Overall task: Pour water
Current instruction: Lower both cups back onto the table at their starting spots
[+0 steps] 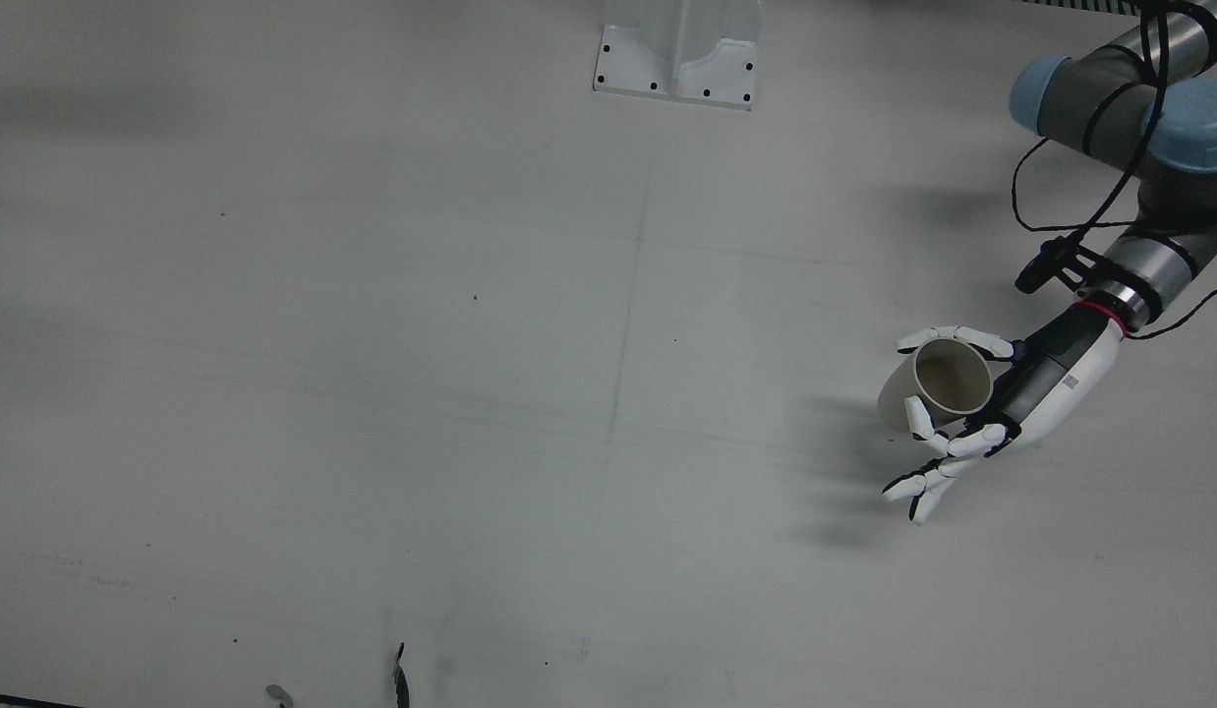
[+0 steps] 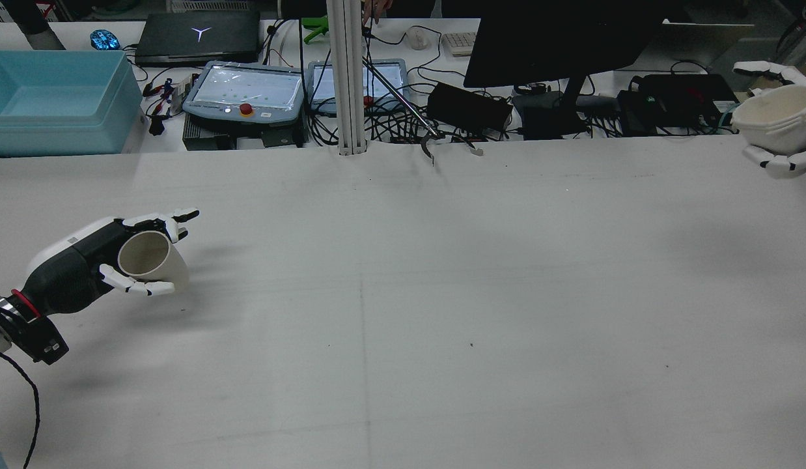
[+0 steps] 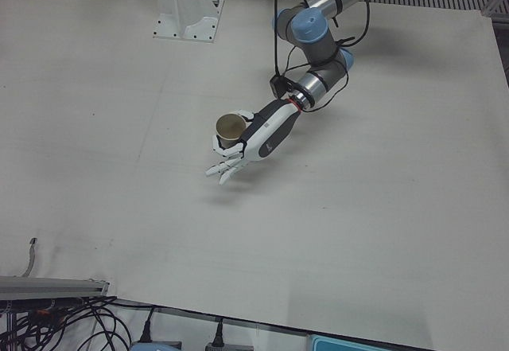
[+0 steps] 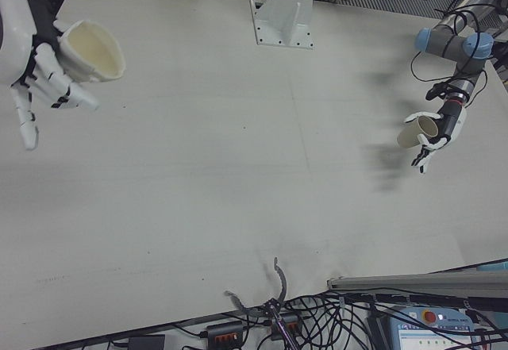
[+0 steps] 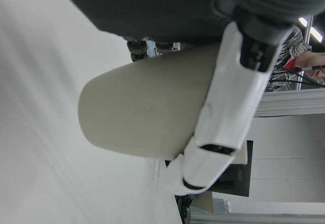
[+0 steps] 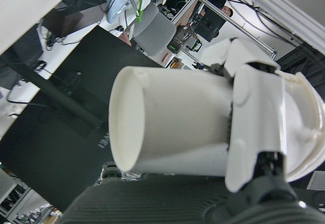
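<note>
My left hand is shut on a beige paper cup and holds it above the table, roughly upright with its mouth up. The hand and cup also show at the rear view's left, in the left-front view, and close up in the left hand view. My right hand is shut on a white cup, held high off the table's right edge. That cup also shows in the rear view and the right hand view.
An arm pedestal is bolted at the table's robot side. Beyond the far edge in the rear view stand a post, a blue bin, tablets, a monitor and cables. A loose cable end lies at the operators' edge.
</note>
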Controlling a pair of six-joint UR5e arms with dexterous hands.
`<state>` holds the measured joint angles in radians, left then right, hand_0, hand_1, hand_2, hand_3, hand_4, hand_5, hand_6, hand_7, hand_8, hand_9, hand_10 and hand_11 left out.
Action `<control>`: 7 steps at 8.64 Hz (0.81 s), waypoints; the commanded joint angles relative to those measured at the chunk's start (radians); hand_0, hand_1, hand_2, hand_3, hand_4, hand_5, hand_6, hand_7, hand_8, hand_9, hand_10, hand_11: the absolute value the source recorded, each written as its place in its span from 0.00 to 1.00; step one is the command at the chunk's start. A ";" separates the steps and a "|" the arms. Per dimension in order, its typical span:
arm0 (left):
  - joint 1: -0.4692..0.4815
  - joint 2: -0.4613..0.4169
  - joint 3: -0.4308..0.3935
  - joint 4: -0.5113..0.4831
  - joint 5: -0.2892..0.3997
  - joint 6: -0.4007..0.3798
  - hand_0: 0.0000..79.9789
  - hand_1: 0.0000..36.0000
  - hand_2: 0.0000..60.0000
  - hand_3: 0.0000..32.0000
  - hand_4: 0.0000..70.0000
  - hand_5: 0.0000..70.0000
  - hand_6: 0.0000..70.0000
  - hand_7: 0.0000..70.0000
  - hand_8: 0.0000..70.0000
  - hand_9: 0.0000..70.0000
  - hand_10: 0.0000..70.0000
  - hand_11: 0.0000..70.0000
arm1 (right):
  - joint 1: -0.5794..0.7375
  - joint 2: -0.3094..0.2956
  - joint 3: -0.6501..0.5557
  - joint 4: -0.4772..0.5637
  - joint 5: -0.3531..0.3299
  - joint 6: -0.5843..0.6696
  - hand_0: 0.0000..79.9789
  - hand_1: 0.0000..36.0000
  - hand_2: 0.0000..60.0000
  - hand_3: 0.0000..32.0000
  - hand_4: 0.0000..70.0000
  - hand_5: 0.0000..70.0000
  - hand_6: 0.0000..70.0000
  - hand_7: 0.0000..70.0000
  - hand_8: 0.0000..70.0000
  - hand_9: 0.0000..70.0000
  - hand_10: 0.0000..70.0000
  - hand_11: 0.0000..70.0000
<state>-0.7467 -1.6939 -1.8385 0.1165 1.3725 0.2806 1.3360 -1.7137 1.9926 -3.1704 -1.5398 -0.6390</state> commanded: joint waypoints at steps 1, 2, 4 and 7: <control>-0.121 0.097 0.079 -0.148 0.077 0.002 1.00 1.00 1.00 0.00 0.54 1.00 0.18 0.15 0.04 0.01 0.07 0.17 | -0.011 0.051 -0.554 0.449 0.053 0.059 0.89 1.00 1.00 0.00 0.00 0.30 0.59 0.63 0.67 0.88 0.02 0.08; -0.150 0.103 0.134 -0.203 0.097 0.005 1.00 1.00 1.00 0.00 0.54 1.00 0.18 0.16 0.04 0.01 0.07 0.17 | -0.027 0.095 -0.681 0.511 0.073 0.052 0.88 1.00 1.00 0.00 0.00 0.30 0.63 0.69 0.68 0.91 0.02 0.09; -0.161 0.118 0.241 -0.308 0.099 0.003 1.00 1.00 1.00 0.00 0.55 1.00 0.18 0.16 0.04 0.01 0.07 0.17 | -0.095 0.189 -0.837 0.556 0.122 0.050 0.86 1.00 1.00 0.00 0.00 0.30 0.66 0.71 0.69 0.91 0.02 0.09; -0.183 0.135 0.353 -0.400 0.099 0.011 1.00 1.00 1.00 0.00 0.55 1.00 0.19 0.16 0.05 0.01 0.08 0.17 | -0.259 0.223 -0.877 0.560 0.265 0.052 0.88 1.00 1.00 0.00 0.00 0.30 0.62 0.66 0.66 0.87 0.01 0.07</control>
<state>-0.9128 -1.5719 -1.5756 -0.2077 1.4702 0.2865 1.1788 -1.5212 1.1439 -2.6164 -1.3545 -0.5878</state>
